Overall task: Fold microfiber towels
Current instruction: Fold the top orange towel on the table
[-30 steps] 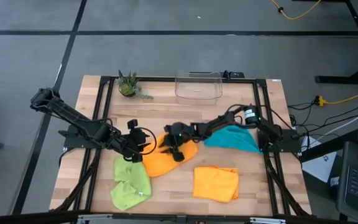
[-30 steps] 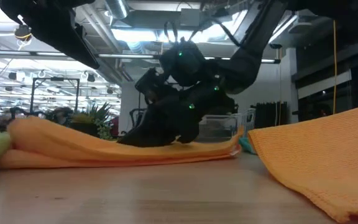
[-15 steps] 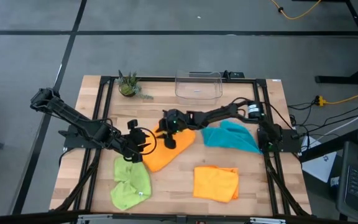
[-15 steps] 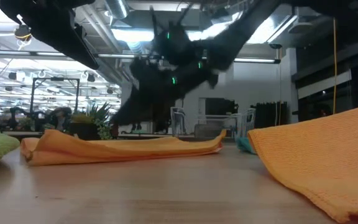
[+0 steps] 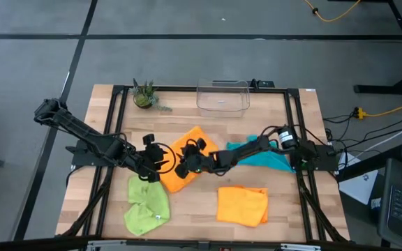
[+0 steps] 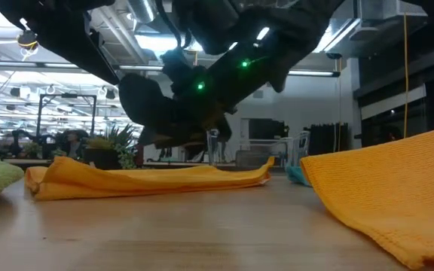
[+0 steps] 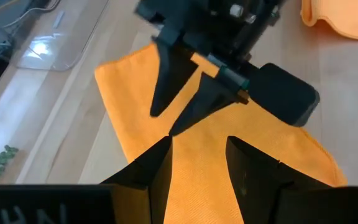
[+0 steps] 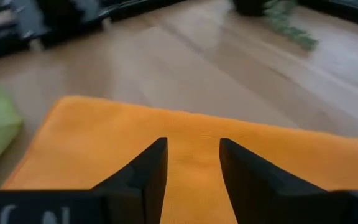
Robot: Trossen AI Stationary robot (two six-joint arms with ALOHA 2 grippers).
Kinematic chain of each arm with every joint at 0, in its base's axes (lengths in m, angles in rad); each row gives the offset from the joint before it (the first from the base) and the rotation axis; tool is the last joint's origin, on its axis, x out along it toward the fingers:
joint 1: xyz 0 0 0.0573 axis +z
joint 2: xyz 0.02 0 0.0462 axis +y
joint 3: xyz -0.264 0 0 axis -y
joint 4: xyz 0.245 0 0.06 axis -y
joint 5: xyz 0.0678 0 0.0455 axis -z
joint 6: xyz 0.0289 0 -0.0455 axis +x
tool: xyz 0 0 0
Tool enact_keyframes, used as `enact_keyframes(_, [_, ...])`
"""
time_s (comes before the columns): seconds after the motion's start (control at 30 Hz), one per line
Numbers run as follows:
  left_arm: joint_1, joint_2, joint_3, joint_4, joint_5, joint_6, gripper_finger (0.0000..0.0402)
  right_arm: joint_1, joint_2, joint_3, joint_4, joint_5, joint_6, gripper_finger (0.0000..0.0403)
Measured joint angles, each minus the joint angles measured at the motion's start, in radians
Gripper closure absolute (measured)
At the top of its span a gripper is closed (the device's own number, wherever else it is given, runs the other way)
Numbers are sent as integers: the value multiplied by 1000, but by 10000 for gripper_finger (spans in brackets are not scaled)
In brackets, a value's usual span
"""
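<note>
Cloth: flat orange microfiber square (image 5: 185,155) lies directly beneath both sets of fingers, long axis running diagonally.
Right gripper (image 5: 184,167): fingers parted, empty, above the cloth's near end.
Left gripper (image 5: 165,160): parted, empty, just beside, equally near.

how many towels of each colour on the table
orange towels: 2
green towel: 1
teal towel: 1
total: 4
</note>
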Motion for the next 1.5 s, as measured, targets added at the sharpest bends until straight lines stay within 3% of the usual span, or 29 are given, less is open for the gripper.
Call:
enact_keyframes(0.17, [0,0,0,0,0,-1,258,19,48,2,12,149,105,253])
enact_keyframes(0.4, [0,0,0,2,-1,-2,258,19,146,2,85,140,141,253])
enact_keyframes(0.5, [0,0,0,1,-1,-2,258,13,163,6,103,85,36,253])
enact_keyframes(0.67, [0,0,0,0,-2,4,258,-26,155,8,122,-122,-236,254])
enact_keyframes(0.73, [0,0,0,0,-2,4,258,-59,155,14,145,-275,-370,254])
enact_keyframes(0.87, [0,0,0,0,-2,3,258,-145,159,55,136,-690,-590,254])
enact_keyframes(0.93, [0,0,0,0,0,3,258,-186,161,63,127,-811,-641,254])
enact_keyframes(1.13, [0,0,0,0,1,2,258,-284,160,96,34,-977,-748,254])
enact_keyframes(1.5, [0,0,0,0,3,0,258,-306,171,419,-546,-1048,-783,253])
